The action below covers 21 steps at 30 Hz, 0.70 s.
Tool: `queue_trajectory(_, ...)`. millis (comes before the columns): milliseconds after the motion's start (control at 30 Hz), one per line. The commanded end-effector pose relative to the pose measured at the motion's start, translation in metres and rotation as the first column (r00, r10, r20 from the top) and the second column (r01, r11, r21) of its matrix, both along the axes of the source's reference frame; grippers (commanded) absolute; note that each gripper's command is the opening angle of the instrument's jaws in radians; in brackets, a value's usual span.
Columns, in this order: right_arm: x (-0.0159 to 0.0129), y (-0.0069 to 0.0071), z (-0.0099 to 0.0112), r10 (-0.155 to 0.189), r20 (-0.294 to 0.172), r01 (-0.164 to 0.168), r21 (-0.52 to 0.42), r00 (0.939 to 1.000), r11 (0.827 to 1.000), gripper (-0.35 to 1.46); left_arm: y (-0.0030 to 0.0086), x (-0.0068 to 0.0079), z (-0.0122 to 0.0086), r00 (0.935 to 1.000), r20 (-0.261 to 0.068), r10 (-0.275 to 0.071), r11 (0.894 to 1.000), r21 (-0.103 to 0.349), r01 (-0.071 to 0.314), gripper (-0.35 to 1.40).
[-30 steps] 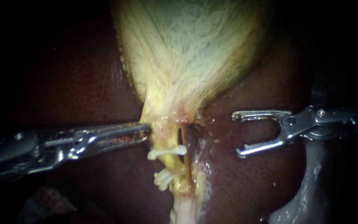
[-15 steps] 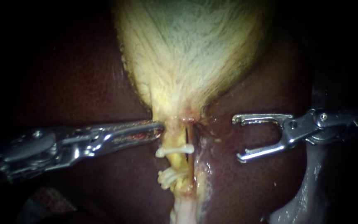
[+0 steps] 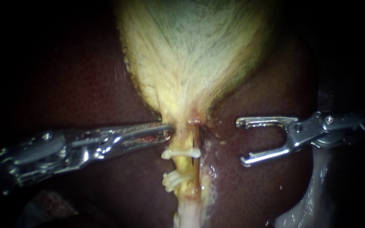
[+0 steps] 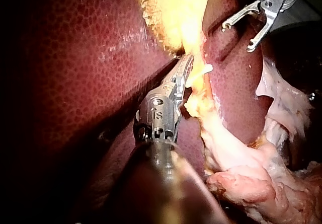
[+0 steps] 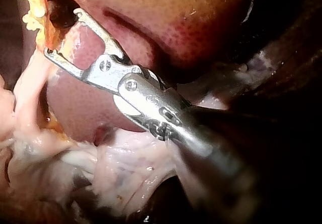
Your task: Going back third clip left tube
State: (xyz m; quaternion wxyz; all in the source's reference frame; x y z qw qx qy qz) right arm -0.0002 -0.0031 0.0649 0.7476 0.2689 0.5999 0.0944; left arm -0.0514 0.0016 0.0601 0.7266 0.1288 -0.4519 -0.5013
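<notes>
Moved: left instrument (image 3: 170, 128), jaws closed and empty, further into the gallbladder (image 3: 191, 63) neck, shoving the clipped left tube (image 3: 182, 165) just below it toward the right instrument's (image 3: 240, 141) open, empty jaws; more push could loosen a clip (image 3: 180, 153).

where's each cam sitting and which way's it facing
Endoscope view: close to the tissue, facing gallbladder neck and clips; left instrument enters from left, right instrument from right.
Left wrist view: on the left arm, looking along its shaft to the clips.
Right wrist view: on the right arm, looking along its shaft, open jaws ahead, liver behind.
Shared: endoscope and left wrist views show both instruments and the clips.
</notes>
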Motion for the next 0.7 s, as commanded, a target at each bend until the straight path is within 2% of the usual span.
queue_trajectory(33,0.0000,0.0000,0.0000,0.001,0.000,-0.001,0.000,1.0000,1.000,0.60,0.0000,0.0000,0.0000,1.0000,0.002,0.001,1.000,0.000,-0.001,-0.35)
queue_trajectory(700,0.0002,-0.0001,-0.0001,0.002,0.000,-0.002,0.000,1.0000,1.000,0.60,-0.0001,0.0000,0.0002,1.0000,-0.001,0.006,1.000,0.003,-0.006,-0.35)
